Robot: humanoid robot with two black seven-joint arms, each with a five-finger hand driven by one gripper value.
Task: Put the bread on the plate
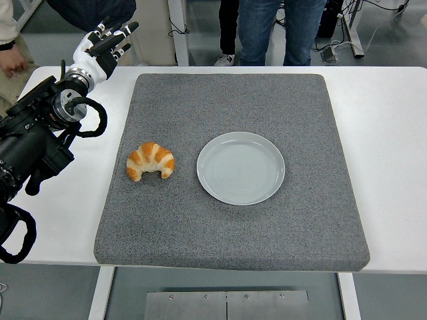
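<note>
Your left robot hand [107, 45] is hovering at the far left of the worktop [393, 133], fingers loosely spread, gripping nothing. The bread [151, 161] is lying on the grey mat [233, 100], just left of the plate [241, 168].

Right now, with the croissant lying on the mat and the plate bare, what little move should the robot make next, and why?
Probably swing the left hand toward the near edge and rightward, over the croissant. The hand is raised near the table's far left corner, fingers relaxed and holding nothing, while the croissant lies untouched on the grey mat, just left of the empty plate.
</note>
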